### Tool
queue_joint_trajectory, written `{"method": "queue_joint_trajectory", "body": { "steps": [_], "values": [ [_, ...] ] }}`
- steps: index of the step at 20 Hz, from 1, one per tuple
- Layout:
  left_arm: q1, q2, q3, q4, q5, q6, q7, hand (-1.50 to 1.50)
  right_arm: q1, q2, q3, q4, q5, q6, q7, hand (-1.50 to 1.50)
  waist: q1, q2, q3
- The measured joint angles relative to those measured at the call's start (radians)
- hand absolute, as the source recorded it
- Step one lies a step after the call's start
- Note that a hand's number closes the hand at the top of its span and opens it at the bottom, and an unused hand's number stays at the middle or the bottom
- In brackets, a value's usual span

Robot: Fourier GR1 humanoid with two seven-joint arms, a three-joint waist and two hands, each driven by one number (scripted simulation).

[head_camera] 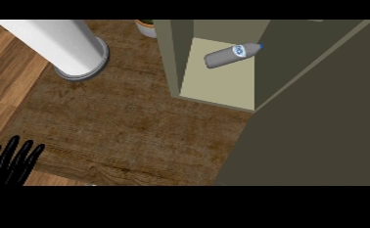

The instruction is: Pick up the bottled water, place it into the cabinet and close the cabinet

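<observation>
Since the bottled water [232, 55] is seen lying on its side on the pale shelf floor of the cabinet [217, 82], in the upper right of the frame, the picking and placing are judged to be done. No hand is on the bottle; its blue cap is pointed to the upper right. The cabinet door [311, 124], a broad dark panel filling the right and lower right of the frame, is seen swung out from the opening, so the closing is judged to be left. At the lower left edge the left hand [18, 161] is shown resting, its fingers straight and raised, with nothing held. The right hand is not shown. A white cylinder [61, 43] and a pot's rim [147, 26] stand on the wooden floor [130, 124].
</observation>
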State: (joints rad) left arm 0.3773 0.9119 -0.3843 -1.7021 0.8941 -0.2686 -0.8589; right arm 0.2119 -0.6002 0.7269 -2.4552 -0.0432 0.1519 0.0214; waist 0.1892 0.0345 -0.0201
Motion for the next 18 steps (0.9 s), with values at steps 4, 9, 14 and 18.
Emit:
{"method": "queue_joint_trajectory", "body": {
  "steps": [4,9,14,18],
  "values": [
    [-0.003,0.019,0.017,0.000,0.012,-0.015,0.009,-1.50,-0.051,0.046,0.005,0.031,-0.053,0.011,0.070,1.50,0.005,0.004,0.000],
    [0.001,0.033,0.038,0.004,0.026,-0.026,0.014,-1.50,-0.110,0.124,0.016,0.086,-0.150,0.026,0.144,1.50,0.014,0.009,0.002],
    [-0.001,0.047,0.060,0.006,0.042,-0.037,0.021,-1.50,-0.173,0.189,-0.028,0.164,-0.284,0.055,0.194,1.50,0.014,0.014,0.006],
    [0.002,0.054,0.075,0.006,0.056,-0.044,0.029,-1.50,-0.258,0.239,-0.112,0.282,-0.403,0.078,0.232,1.50,0.010,0.012,0.010]
  ]
}}
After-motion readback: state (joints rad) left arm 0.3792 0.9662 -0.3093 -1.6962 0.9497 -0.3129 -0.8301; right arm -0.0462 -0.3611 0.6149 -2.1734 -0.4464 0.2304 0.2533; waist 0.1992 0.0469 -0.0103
